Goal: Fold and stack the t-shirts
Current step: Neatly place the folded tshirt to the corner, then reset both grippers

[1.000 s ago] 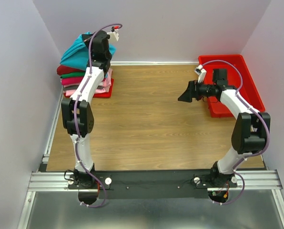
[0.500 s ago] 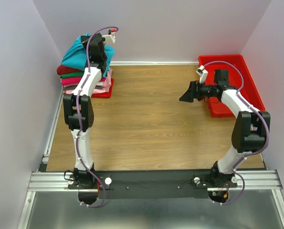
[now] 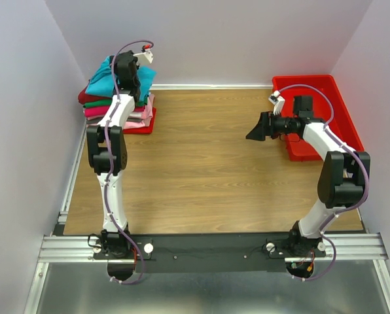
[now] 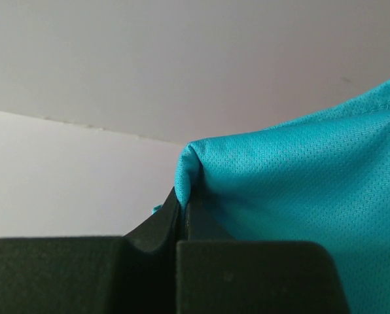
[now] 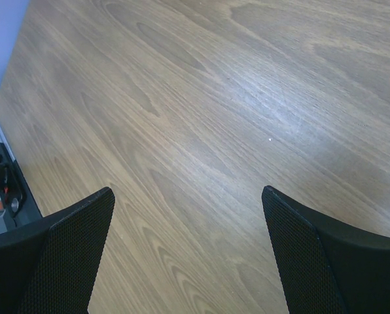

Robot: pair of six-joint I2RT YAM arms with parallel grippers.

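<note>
Just starting to open with the left gripper on a fold of the teal t-shirt, atop the stack of folded t-shirts far left (cloth bunched past the tips). Spread wide at the right gripper, holding nothing, above the table.

left arm and right arm have white tube links, bulky black joints, thin purple cables; the right gripper has black, mesh-textured fingers.

No legible text, label, brand, number or sign found in any view: none on the teal mesh-knit t-shirt in the left hand, none on the wood-grain counter under the right hand.
</note>
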